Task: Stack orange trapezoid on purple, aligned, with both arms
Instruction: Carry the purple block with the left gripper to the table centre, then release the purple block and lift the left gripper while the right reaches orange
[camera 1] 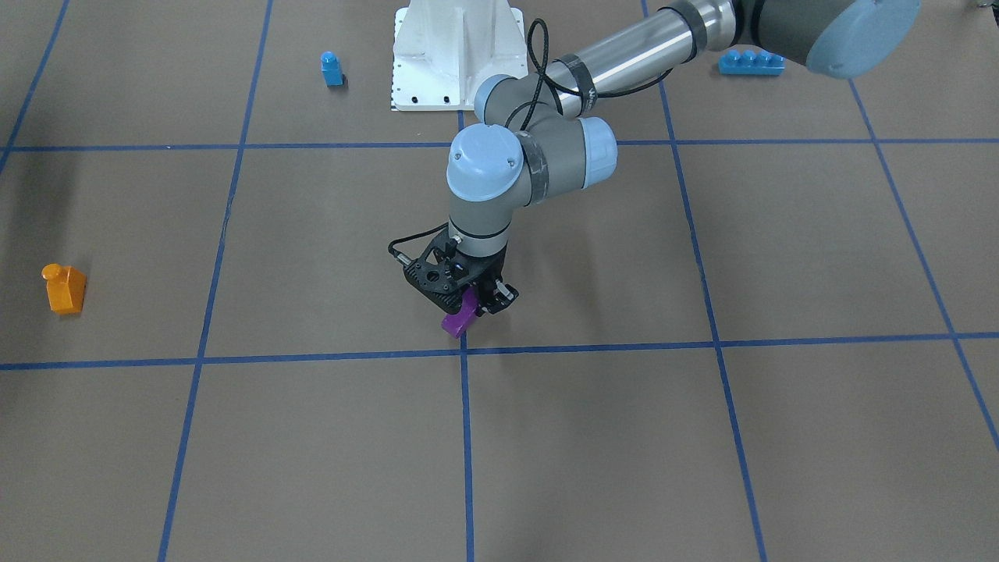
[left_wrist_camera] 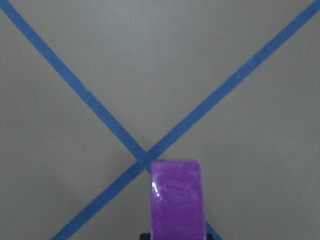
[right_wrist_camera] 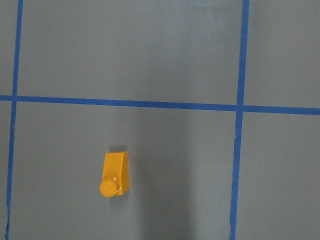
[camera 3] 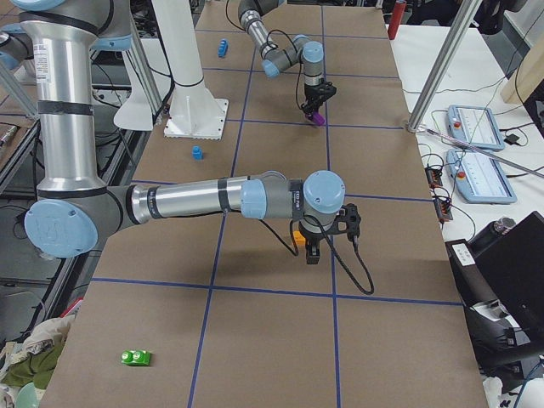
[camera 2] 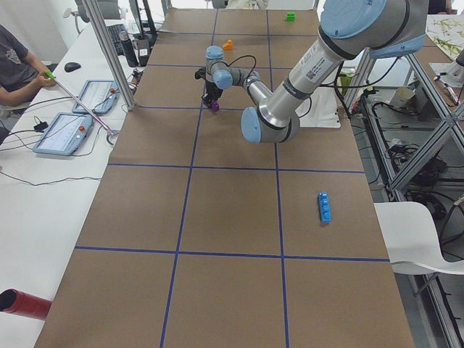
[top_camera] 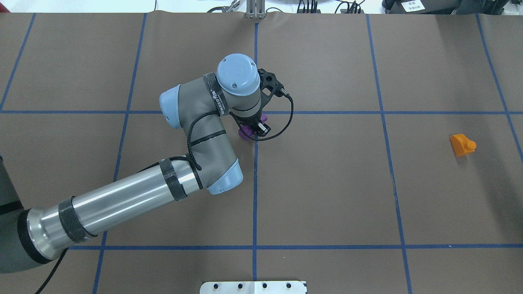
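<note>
My left gripper [camera 1: 471,303] is shut on the purple block [camera 1: 459,318], holding it tilted just over a blue tape crossing at the table's middle. The block also shows in the overhead view [top_camera: 246,132] and fills the bottom of the left wrist view [left_wrist_camera: 177,200]. The orange trapezoid [camera 1: 64,289] lies alone, far off toward my right side [top_camera: 462,145]. The right wrist view looks down on it from high up [right_wrist_camera: 116,175]. My right gripper [camera 3: 310,251] shows only in the exterior right view, over the orange block, and I cannot tell whether it is open.
A small blue single-stud block [camera 1: 332,69] stands beside the white robot base [camera 1: 456,55]. A long blue brick [camera 1: 751,62] lies on my left side. A green block [camera 3: 136,358] lies at the table's right end. Operators' tablets sit on the side table [camera 2: 65,130].
</note>
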Controlling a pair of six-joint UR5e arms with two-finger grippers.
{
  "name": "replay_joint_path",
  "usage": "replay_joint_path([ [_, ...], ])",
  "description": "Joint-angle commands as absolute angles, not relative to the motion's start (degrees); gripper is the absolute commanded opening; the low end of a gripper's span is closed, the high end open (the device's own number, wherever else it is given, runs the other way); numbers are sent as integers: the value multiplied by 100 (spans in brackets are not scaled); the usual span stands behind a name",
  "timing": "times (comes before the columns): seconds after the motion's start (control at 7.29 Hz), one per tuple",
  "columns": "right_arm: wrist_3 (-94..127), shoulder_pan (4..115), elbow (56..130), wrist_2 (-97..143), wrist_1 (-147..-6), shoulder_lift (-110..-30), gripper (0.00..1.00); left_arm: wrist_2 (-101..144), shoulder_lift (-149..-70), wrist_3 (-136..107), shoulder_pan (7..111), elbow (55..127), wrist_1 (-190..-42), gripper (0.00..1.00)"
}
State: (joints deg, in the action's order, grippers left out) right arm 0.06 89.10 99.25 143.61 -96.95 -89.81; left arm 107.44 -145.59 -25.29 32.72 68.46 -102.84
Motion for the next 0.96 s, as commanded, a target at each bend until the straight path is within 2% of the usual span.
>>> replay_joint_path([
  [0.0,9,8868,9905,14353,-9703,-8974,100,10740,-14572,-2575,3243,6820,-10301,66],
  [0.14,9,8851,9905,14353,-9694,-8974,100,10740,-14572,-2575,3208,6829,-10449,100],
  [0.41,0,8763,9905,14291,-9694,-8921,100,10749,-14651,-2706,3330,6855,-10529,100],
  [0.69,778,8265,10010,14091,-9503,-8886,100,11359,-14870,-2716,3987,6925,-10084,100],
  [0.82,1565,7975,10019,13802,-8988,-8894,100,11512,-14871,-2707,4356,7335,-9489,100],
])
